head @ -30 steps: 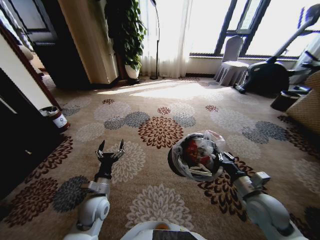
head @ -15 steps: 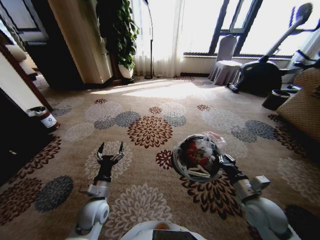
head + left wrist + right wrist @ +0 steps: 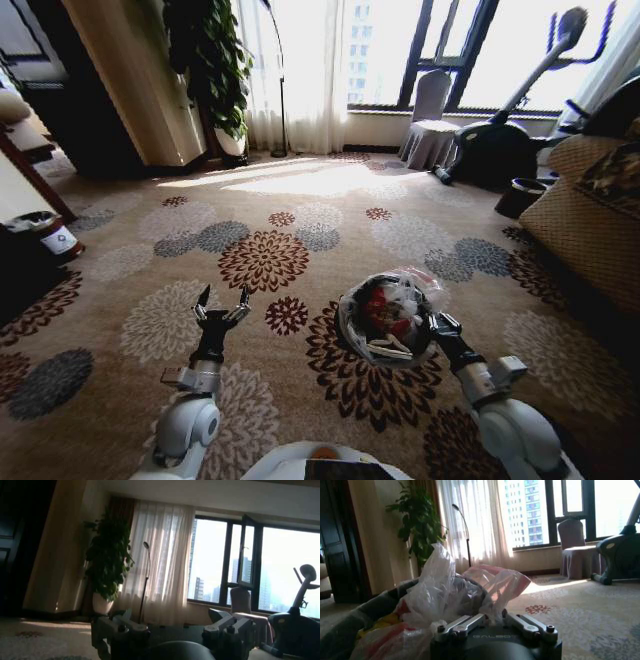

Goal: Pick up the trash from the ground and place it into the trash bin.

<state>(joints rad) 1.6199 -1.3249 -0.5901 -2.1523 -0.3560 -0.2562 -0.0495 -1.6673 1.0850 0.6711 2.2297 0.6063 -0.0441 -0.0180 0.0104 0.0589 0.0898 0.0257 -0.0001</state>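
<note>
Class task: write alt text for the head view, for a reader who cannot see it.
The right pincer holds a bag-lined trash bin full of litter above floral carpet. The left pincer is open and empty beside it.

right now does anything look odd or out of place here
Yes: the trash bin is not standing on the carpet. The right gripper holds it by its rim, up off the floor and tipped so its bag-lined mouth faces the head camera. The left gripper hangs open and empty.

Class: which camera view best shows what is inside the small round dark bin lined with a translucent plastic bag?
The head view: it looks down into the small round dark bin lined with a translucent plastic bag, showing red litter, held by the right gripper. The right wrist view shows its rim and bunched bag side-on.
</note>
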